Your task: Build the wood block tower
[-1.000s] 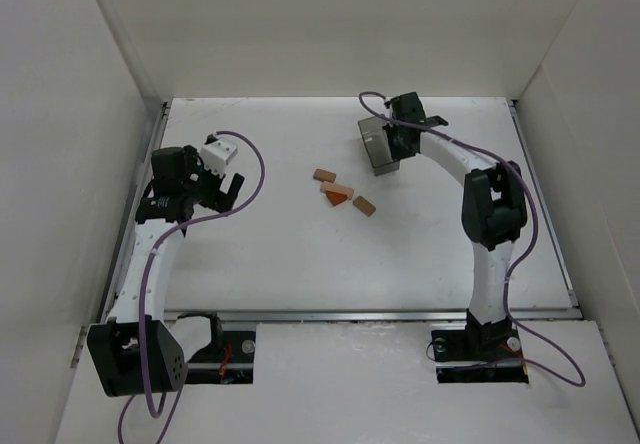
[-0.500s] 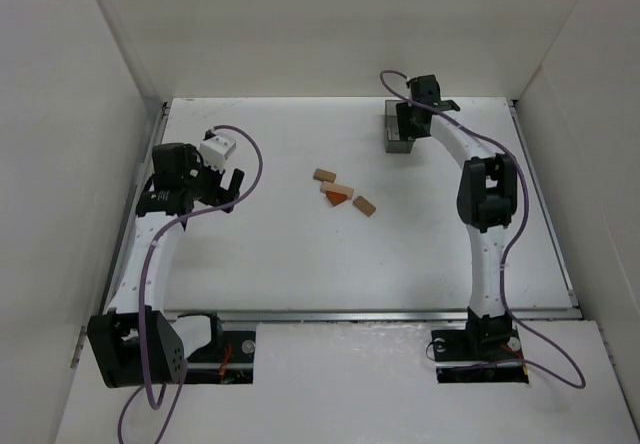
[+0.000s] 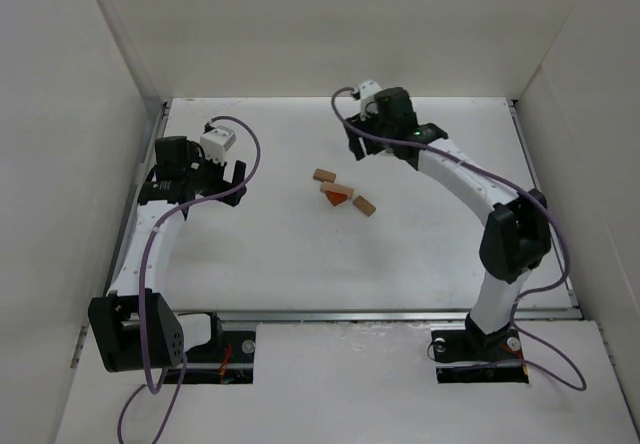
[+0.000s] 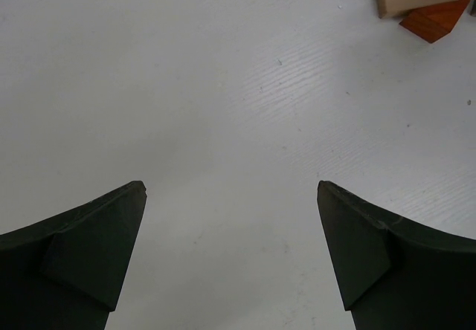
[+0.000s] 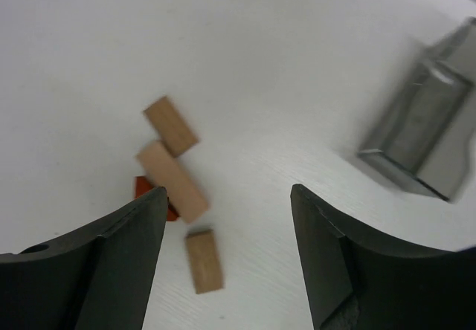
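Since the earlier frames the right arm has swung away from the bin (image 5: 420, 140) toward the middle of the table (image 3: 300, 264), while the left arm has barely shifted. We see the right hand (image 5: 229, 196) released, its fingers spread wide with nothing between them. Just off its left finger lie the loose pieces, none yet stacked. They are a long pale block (image 5: 172, 181), an orange triangular piece (image 5: 143, 187) against its side and partly hidden by that finger, a first short tan block (image 5: 171, 125) at one end and a second short tan block (image 5: 204, 261) near the other. We judge the deciding relation to be the long block's axis, which runs oblique to the line along which the fingers close, so a wrist turn seems needed. From above, the cluster sits just nearward of the right hand. The left hand (image 4: 230, 189), also released and empty, is well apart from it.
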